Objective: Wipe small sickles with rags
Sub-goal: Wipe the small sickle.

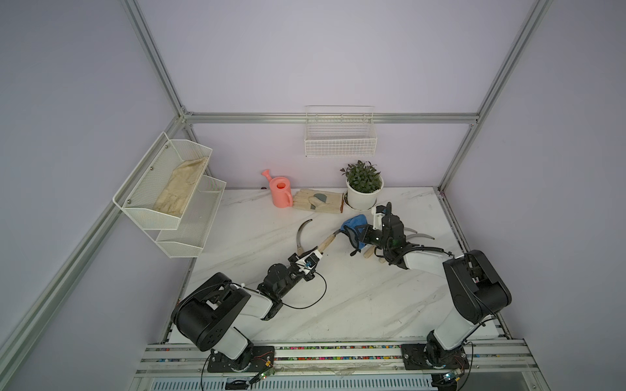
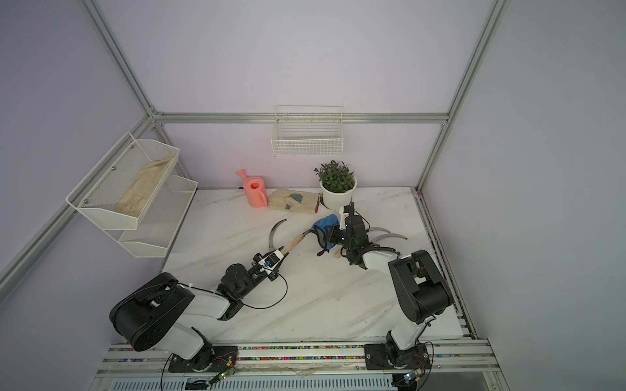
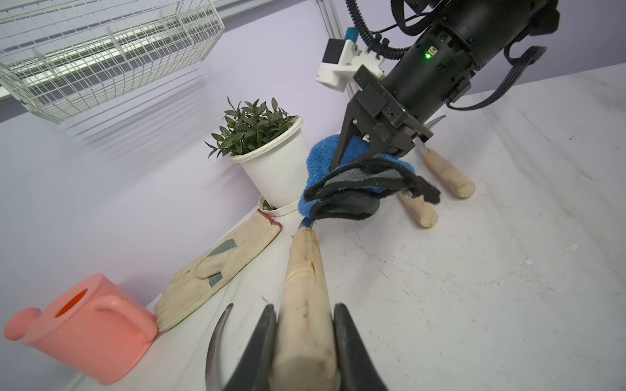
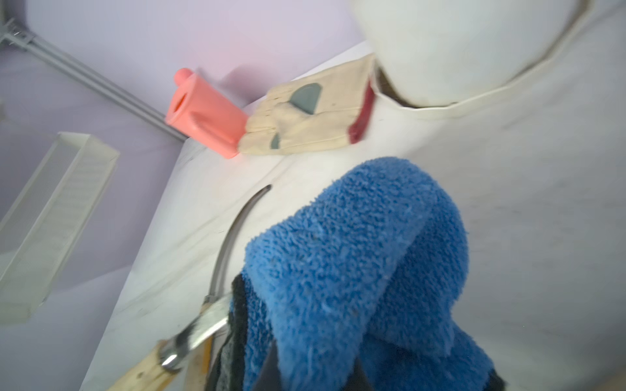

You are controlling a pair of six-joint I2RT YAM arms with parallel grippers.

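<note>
Left end effector (image 3: 306, 342): is clenching the butt of the pale wooden handle of the held sickle (image 1: 328, 242), appearing to keep it raised off the desk (image 1: 355, 298).
Right end effector (image 3: 354, 159): is pinching the blue rag (image 1: 354, 225) from above; the cloth is bunching and draping down over the blade.
Blade: is running into the folds of the rag just past the metal collar; the tip is hiding inside the cloth, so its exact lie cannot be told.
Long axis: the handle is pointing from the left end effector up and across the desk, straight at the right end effector, with the rag sitting at the far end of that line.
Nearer arm: the right one is already on the blade end; the left one is serving only as the clamp.
Step in hand: likely the wiping stroke on this sickle.
Coming move: probably calling for the rag to be drawn along the curve, away from the handle, while the left grip is staying firm.
Loose sickle (image 1: 302, 233): is lying flat on the desk just beside the left end effector.
Two more sickles (image 3: 447, 172): are lying side by side on the desk under the right arm.
</note>
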